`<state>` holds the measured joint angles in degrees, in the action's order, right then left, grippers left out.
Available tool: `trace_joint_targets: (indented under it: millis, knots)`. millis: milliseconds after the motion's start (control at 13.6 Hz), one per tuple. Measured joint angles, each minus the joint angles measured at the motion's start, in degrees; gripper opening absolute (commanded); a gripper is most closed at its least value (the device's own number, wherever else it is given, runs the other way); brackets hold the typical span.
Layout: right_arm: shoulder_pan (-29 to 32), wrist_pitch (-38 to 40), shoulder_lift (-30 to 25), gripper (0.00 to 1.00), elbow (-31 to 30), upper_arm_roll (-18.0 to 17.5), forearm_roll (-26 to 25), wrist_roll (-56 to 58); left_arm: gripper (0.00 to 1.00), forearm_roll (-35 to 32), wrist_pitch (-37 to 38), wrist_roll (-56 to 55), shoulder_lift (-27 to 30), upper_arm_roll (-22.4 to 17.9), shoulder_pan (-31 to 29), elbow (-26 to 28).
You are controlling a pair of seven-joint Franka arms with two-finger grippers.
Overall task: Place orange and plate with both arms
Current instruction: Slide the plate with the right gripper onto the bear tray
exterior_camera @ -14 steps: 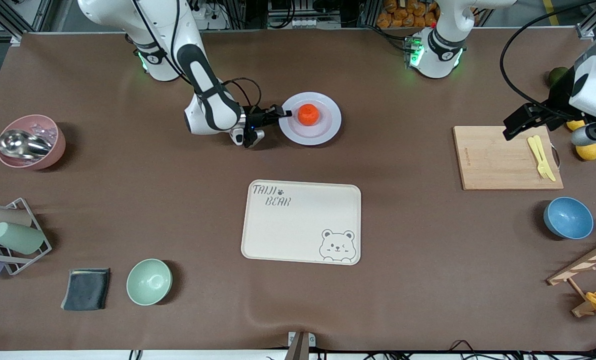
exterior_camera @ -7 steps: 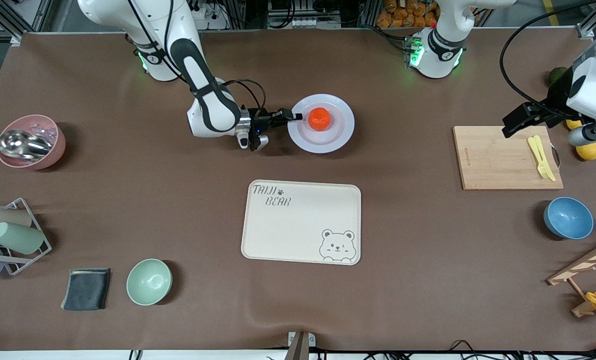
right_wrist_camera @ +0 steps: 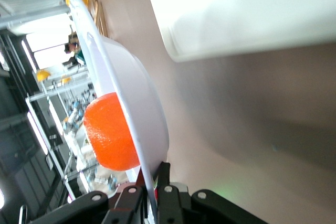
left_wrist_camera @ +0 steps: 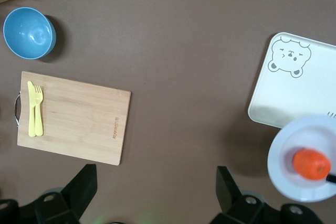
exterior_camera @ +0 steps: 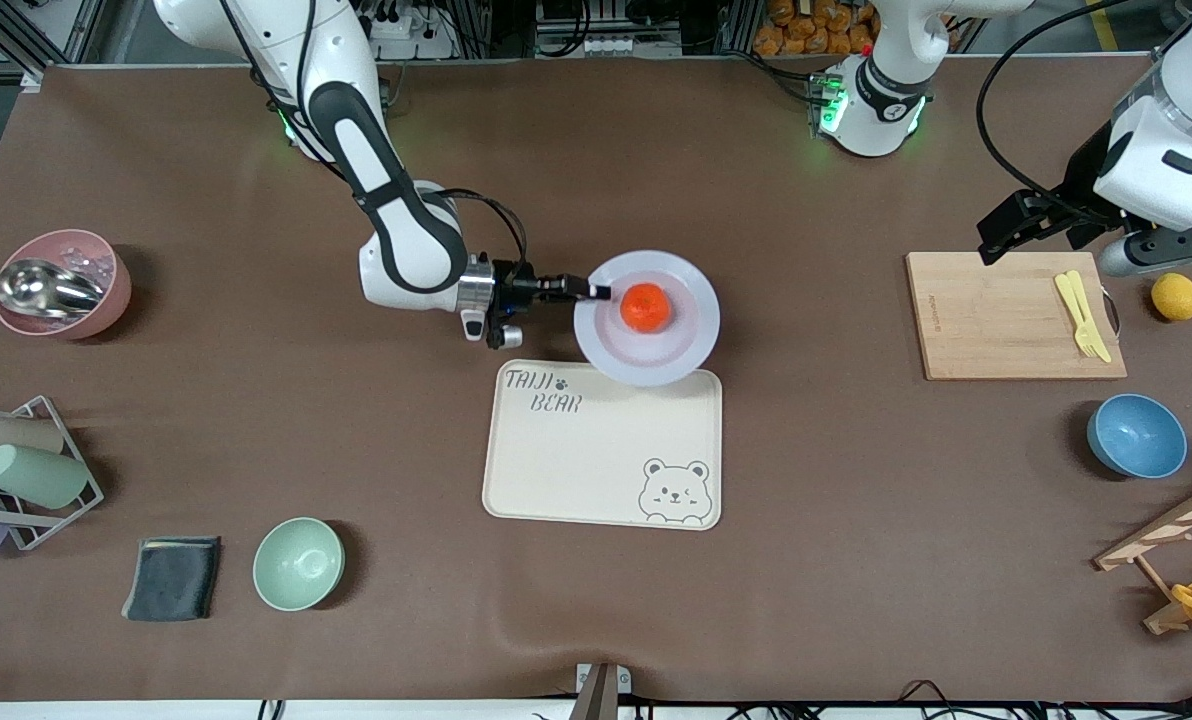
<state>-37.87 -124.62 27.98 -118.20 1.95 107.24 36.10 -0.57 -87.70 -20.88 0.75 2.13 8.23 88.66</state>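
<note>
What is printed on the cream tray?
On the tray: dark "TAIJI BEAR" lettering with a paw mark at one corner and a winking bear face at the corner diagonally across. Clearest in the front view.

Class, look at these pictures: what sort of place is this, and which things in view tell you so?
Most likely a robotics lab set up as a mock kitchen table: two robot arms are mounted at a brown-covered table with tableware such as a blue bowl and a cutting board, and metal framing and cables run along the edge.

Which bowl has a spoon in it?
The pink bowl at the right arm's end of the table. A shiny metal spoon lies in it; the green bowl and blue bowl hold none.
</note>
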Motion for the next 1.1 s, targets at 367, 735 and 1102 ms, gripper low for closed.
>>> trace_joint_targets:
  millis: [367,735,1102]
  knots:
    - [4.51,-2.07,5.38,0.00,12.88,0.33,-16.29,-16.27,1.00,-0.25,0.12,0.00,-0.41,-0.37,-0.39,0.26]
    - [6.28,-1.87,11.39,0.00,17.81,0.36,-17.26,-13.62,1.00,-0.34,0.12,0.00,-0.48,-0.15,-0.28,-0.05]
    - [8.92,3.54,17.32,0.00,22.14,0.46,-17.27,-8.05,1.00,-0.34,0.12,0.00,0.06,1.25,-0.04,-0.58]
